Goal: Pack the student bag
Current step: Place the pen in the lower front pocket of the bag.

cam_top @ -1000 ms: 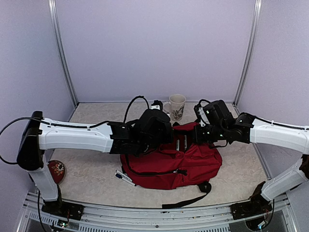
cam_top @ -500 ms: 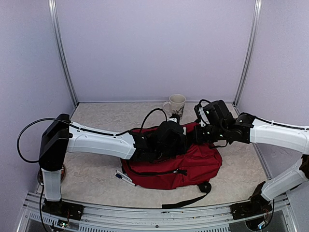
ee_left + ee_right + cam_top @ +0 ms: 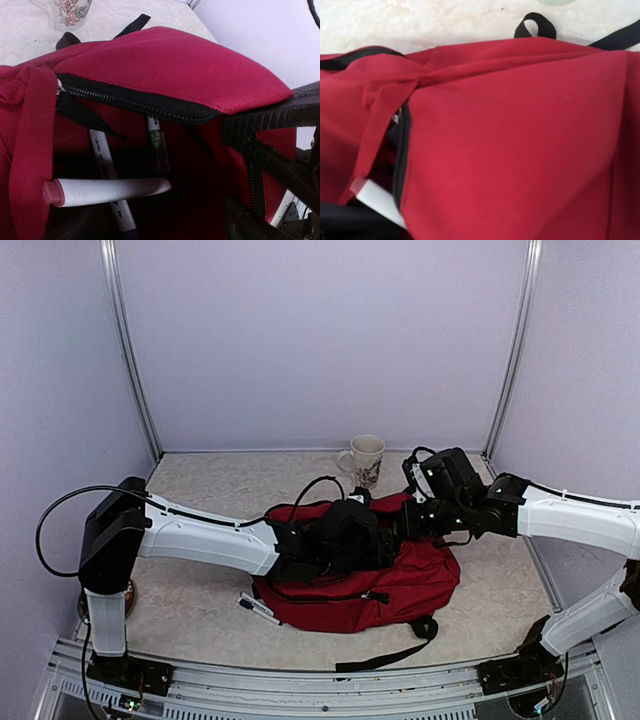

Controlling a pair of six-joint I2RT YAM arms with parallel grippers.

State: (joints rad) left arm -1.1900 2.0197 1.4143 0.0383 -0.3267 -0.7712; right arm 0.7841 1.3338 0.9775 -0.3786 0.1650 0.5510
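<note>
The student bag (image 3: pixel 400 580), dark red with black zippers, lies flat in the middle of the table. My right gripper (image 3: pixel 408 523) is shut on the edge of its top flap (image 3: pixel 165 65) and holds the pocket open; red fabric fills the right wrist view (image 3: pixel 510 150). My left gripper (image 3: pixel 372 540) is pushed into that opening, with its dark fingers wide apart at the bottom corners of the left wrist view and nothing between them. Inside lie a white marker with a pink cap (image 3: pixel 107 191), a white pen (image 3: pixel 102 160) and a green-banded clear pen (image 3: pixel 156 142).
A patterned mug (image 3: pixel 366 460) stands just behind the bag. Loose pens (image 3: pixel 258 608) lie at the bag's front left corner. A red round object (image 3: pixel 118 592) sits by the left arm's base. A black strap (image 3: pixel 385 655) trails toward the near edge.
My left gripper has moved right and down from above the bag's left part into the held-open pocket. The right arm and the bag have stayed put.
</note>
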